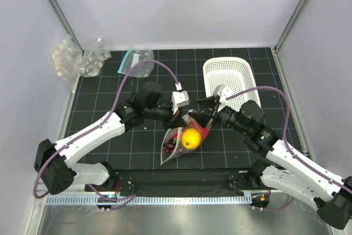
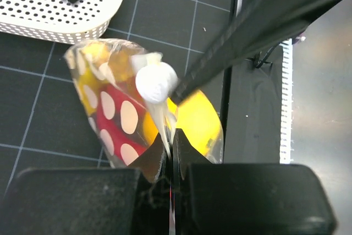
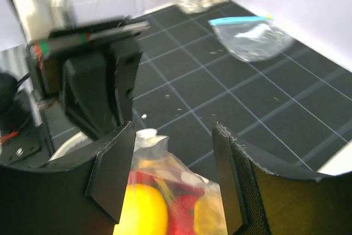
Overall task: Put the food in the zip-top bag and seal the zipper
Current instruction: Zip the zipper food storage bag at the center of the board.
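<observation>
The zip-top bag hangs clear of the mat in the middle of the top view, holding food: a round yellow fruit and red pieces. My left gripper is shut on the bag's pale zipper rim, just below a white round tab. My right gripper is open and straddles the top of the bag. Its fingers stand behind the yellow fruit, up at the bag's top edge. The mouth looks pinched together where I hold it.
A white basket stands at the back right, close behind the right gripper. Another clear bag with a teal strip lies at the back left. Bumpy clear packs fill the far left corner. Both arms crowd the mat's centre.
</observation>
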